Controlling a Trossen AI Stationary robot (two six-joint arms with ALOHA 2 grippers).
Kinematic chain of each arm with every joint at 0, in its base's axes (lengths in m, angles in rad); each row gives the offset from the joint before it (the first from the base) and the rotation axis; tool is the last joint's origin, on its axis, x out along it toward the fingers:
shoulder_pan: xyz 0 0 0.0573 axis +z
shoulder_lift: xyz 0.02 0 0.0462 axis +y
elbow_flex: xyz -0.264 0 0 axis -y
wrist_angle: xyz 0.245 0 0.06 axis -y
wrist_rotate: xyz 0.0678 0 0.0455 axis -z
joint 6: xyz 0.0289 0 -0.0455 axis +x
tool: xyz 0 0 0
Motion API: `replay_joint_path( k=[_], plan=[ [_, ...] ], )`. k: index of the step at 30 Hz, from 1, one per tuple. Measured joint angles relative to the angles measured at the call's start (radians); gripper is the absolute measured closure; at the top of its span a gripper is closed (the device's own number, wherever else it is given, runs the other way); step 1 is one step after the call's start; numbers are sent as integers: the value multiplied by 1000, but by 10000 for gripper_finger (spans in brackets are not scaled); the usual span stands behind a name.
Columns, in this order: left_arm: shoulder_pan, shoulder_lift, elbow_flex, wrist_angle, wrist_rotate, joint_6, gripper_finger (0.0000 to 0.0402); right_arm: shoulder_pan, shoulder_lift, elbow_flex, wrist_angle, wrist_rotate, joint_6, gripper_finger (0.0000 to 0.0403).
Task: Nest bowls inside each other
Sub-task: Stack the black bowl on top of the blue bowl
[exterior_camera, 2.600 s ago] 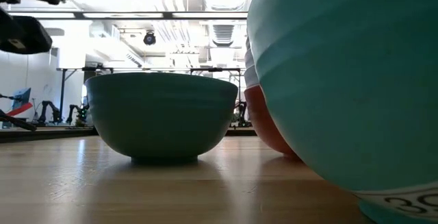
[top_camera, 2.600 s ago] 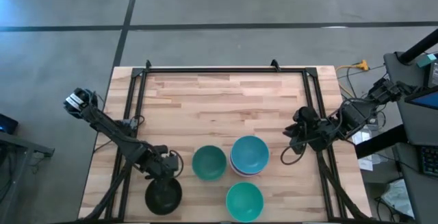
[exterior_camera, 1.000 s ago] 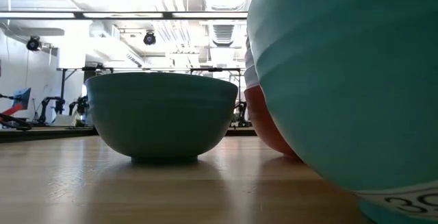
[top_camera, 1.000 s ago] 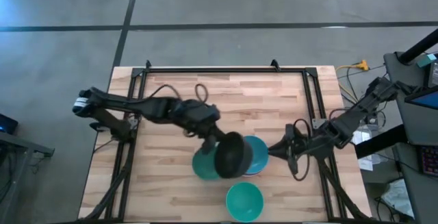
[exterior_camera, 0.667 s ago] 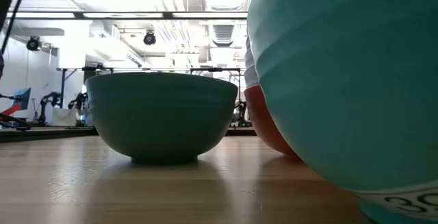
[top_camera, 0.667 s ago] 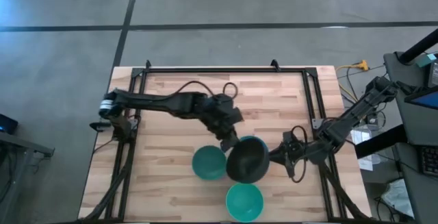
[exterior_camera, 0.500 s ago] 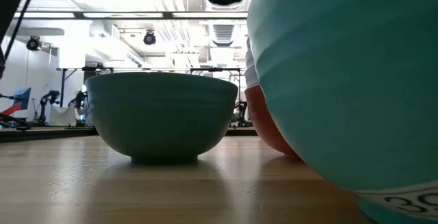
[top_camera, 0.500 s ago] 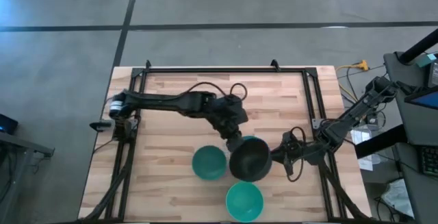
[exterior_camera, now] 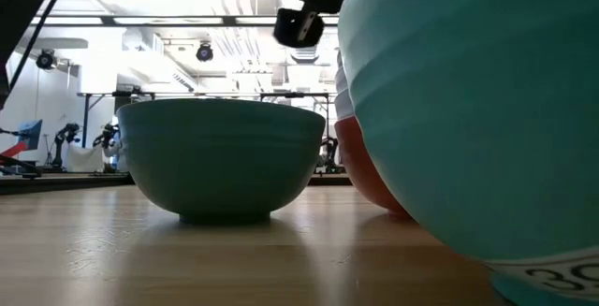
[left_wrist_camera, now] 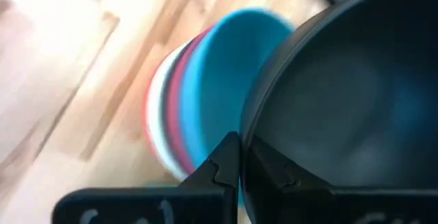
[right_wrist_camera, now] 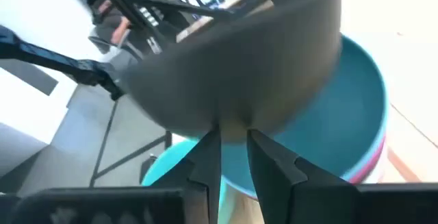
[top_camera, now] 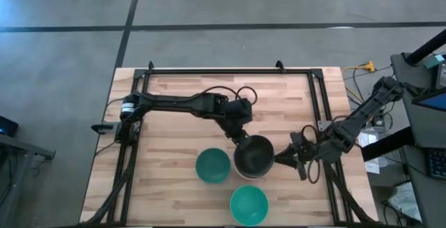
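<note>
- Left claw [top_camera: 242,139] pinches the black bowl's [top_camera: 254,155] rim, holding it over the blue-topped stack [left_wrist_camera: 205,114] mid-worktop [top_camera: 181,102].
- Right claw [top_camera: 282,158], fingers nearly together, sits beside the stack.
- Teal bowl [top_camera: 212,166] and turquoise bowl [top_camera: 249,204] stand nearby.

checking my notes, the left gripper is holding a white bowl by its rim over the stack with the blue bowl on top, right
Not quite: the bowl held by the left gripper is black, not white, as the high and left wrist views show. It is gripped at the rim over the stack topped by a blue bowl.
</note>
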Motion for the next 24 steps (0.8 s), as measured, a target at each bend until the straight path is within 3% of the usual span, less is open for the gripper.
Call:
replay_joint_path(
  k=[7,24],
  plan=[
    [1,0,-1,-30,-99,-29,402,0,-57,25,-4,-1,-94,335],
    [-1,0,-16,-30,-97,-102,402,-6,-43,32,22,7,-249,335]
  ],
)
